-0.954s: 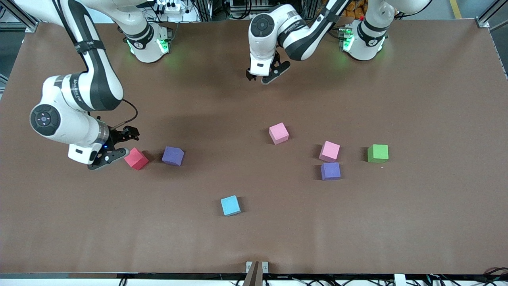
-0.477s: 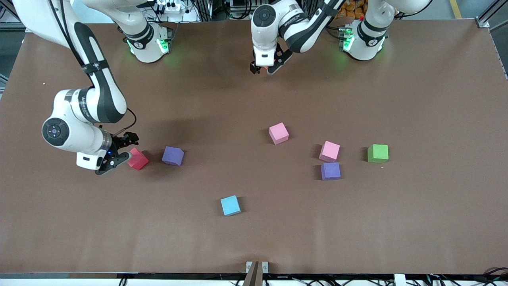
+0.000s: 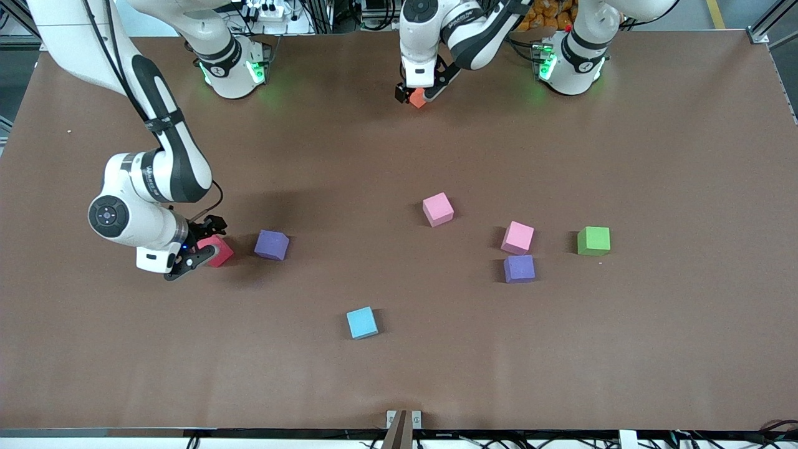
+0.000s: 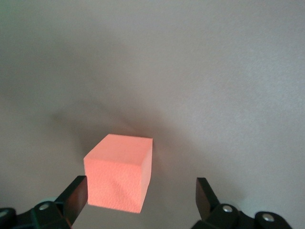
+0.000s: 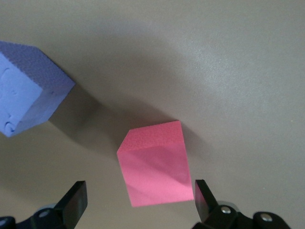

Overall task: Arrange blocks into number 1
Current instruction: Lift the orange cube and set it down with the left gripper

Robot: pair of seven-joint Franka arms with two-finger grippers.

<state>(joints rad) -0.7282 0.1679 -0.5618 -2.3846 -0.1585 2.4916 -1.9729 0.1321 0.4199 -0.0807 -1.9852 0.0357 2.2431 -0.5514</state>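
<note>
from where i sit, the main risk is a bad bite on either cube. the right gripper (image 3: 201, 250) is still above the red block (image 3: 217, 250), which sits skewed to the jaws in the right wrist view (image 5: 155, 164), so if i go down and close like this i judge a finger may catch a corner and spin or squirt the foam out instead of seating flat. the nearer purple block (image 3: 272, 244) lies just beside it toward the middle of the table, and any sideways drift could nudge it. the left gripper (image 3: 419, 93) is over the orange block (image 3: 417, 98), close to the arm bases, and in the left wrist view the block (image 4: 119, 177) sits hard against one finger rather than centred, so closing could shove it along the table before it is pinched. both sets of fingers stand fully apart and neither has hold of anything. the rest of the blocks lie untouched: one pink block (image 3: 437, 209) mid-table, a second pink block (image 3: 519, 237) touching another purple block (image 3: 519, 269) toward the left arm's end. the green cube (image 3: 593, 241) and light blue cube (image 3: 361, 322) stay out of it. no digit is formed yet.
</note>
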